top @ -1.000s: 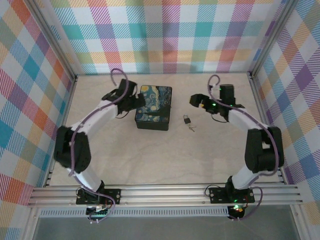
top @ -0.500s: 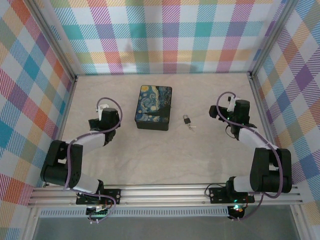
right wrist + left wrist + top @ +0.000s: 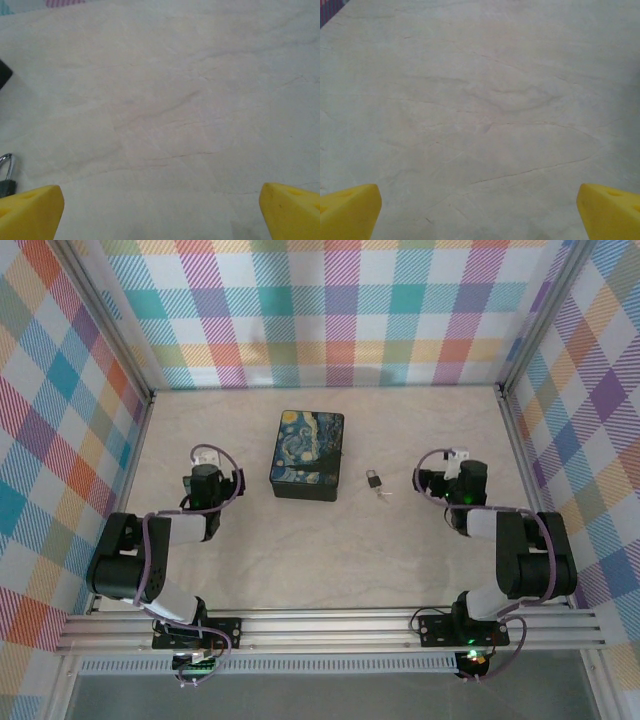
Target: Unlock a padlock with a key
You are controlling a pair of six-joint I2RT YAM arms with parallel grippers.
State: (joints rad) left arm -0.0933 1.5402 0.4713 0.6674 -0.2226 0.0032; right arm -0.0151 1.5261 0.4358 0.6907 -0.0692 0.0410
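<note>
The tiny padlock [image 3: 373, 478], dark body with a silvery shackle, lies on the table right of the box. The thin key [image 3: 382, 494] lies just below it, close by; I cannot tell whether they touch. My right gripper [image 3: 445, 472] sits low to the padlock's right, apart from it. In the right wrist view its yellow fingertips [image 3: 31, 209] stand wide, the right gripper [image 3: 160, 215] open over bare table, with the padlock [image 3: 6, 176] at the left edge. My left gripper [image 3: 205, 468] is left of the box; in its wrist view the left gripper [image 3: 480, 215] is open and holds nothing.
A Starry-Night-printed box [image 3: 307, 453] with black sides stands left of the padlock, its dark corner [image 3: 3, 74] at the right wrist view's left edge. Plaid walls enclose the table [image 3: 320, 550] on three sides, and an aluminium rail [image 3: 330, 630] runs along the near edge.
Both arms have folded back toward the near edge. The left gripper left the box's side; the right one drew back from beyond the padlock. Padlock, key and box have not moved.
</note>
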